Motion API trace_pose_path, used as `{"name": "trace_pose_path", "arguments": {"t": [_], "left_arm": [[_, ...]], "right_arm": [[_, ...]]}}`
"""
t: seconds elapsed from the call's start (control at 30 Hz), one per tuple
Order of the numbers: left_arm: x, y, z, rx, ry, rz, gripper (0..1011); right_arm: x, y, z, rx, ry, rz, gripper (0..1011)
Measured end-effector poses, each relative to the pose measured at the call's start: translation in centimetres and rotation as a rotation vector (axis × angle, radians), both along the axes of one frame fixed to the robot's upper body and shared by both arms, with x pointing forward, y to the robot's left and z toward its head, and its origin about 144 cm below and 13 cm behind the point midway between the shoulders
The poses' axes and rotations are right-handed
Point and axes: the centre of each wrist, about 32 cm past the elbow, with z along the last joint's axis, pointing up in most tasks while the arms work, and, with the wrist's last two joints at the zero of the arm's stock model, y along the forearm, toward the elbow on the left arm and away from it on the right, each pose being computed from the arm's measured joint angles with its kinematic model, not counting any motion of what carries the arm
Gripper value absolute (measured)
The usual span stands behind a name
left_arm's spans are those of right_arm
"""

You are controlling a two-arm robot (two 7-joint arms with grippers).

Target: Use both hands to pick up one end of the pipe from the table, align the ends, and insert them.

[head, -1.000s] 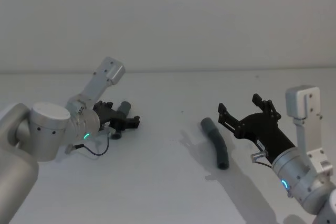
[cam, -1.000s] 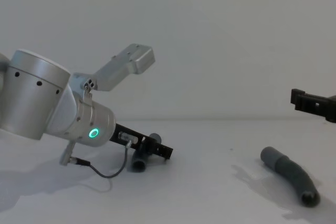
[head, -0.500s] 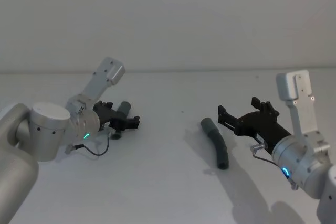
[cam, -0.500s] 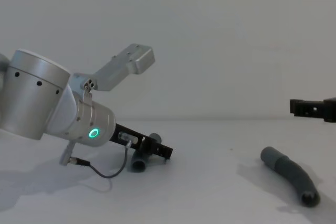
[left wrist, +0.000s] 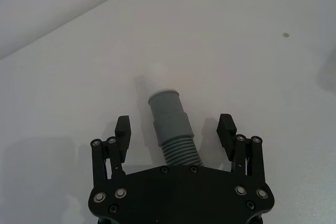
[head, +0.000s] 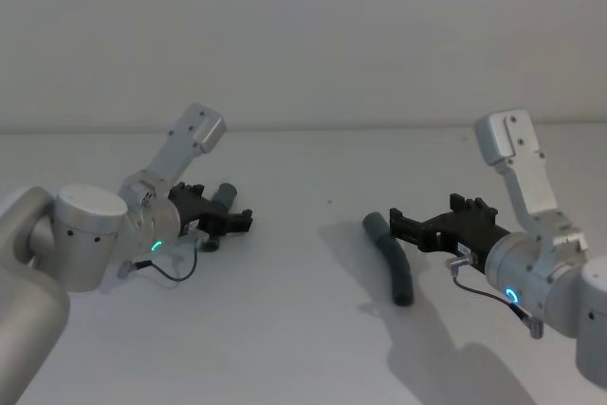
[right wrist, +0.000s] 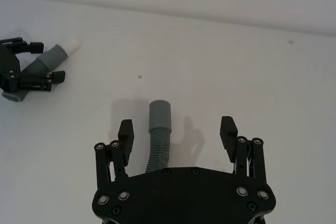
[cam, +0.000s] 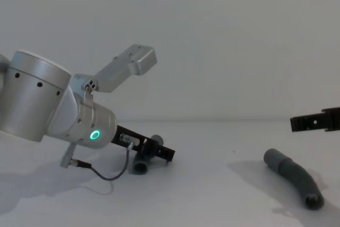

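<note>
Short pipe piece [left wrist: 170, 124]: lies on the worktop [head: 303, 329] between the two fingers of the left claw [left wrist: 175, 128], touching neither; its ribbed part runs under the claw's body and its smooth tip points away from it.
Long pipe piece [head: 391, 258]: lies bent on the worktop, below the right claw [right wrist: 177, 128], one tip lined up between that claw's fingers.
Left claw: spread wide, low at the worktop.
Right claw: spread wide, held above the long pipe piece, clear of it.
Two pieces: well apart.
</note>
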Motion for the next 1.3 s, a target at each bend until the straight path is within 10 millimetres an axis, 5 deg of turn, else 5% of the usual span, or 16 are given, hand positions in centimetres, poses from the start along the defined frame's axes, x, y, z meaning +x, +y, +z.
{"name": "trace_pose_path", "arguments": {"t": [0.5, 1.3], "left_arm": [[0.0, 0.0, 0.0, 0.0, 0.0, 0.0, 1001], [0.0, 0.0, 0.0, 0.0, 0.0, 0.0, 1001]], "right_arm": [[0.2, 1.1, 0.4, 0.003, 0.085, 0.005, 1000], [1.2, 2.2, -2.8, 0.024, 0.1, 0.013, 1000]]}}
